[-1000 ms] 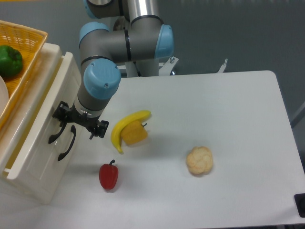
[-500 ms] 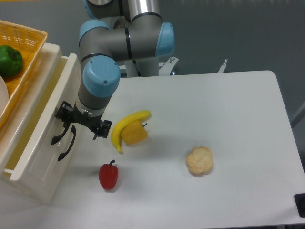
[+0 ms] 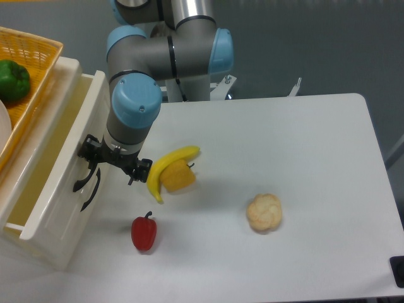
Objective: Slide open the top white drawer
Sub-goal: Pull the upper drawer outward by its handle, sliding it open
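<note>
The top white drawer of the small cabinet at the left stands partly pulled out, and its pale inside shows from above. My gripper points down at the drawer front and is wide open at its curved black handle. The fingertips are mostly hidden behind the black gripper body. The handle's dark shadow shows just below.
A yellow banana and an orange-yellow bell pepper lie right of my gripper. A red pepper lies near the drawer's front corner and a cauliflower further right. A wicker basket with a green pepper sits on the cabinet.
The gripper has moved right with the handle, and the top drawer has slid further out of the cabinet. The other objects have not moved.
</note>
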Controlling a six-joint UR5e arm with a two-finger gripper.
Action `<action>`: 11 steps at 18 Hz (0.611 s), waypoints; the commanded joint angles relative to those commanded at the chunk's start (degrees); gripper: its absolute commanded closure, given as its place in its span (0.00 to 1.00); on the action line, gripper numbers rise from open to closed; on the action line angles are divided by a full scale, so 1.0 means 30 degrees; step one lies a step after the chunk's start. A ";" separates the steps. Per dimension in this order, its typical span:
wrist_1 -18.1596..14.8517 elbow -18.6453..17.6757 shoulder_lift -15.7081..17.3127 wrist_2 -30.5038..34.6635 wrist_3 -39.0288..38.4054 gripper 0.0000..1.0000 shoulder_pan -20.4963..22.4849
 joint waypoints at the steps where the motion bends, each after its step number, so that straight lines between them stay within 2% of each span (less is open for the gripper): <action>1: 0.0000 0.0000 0.0029 0.0000 0.0029 0.00 0.0117; 11: -0.0088 0.0117 0.0030 0.0087 0.0410 0.00 0.0763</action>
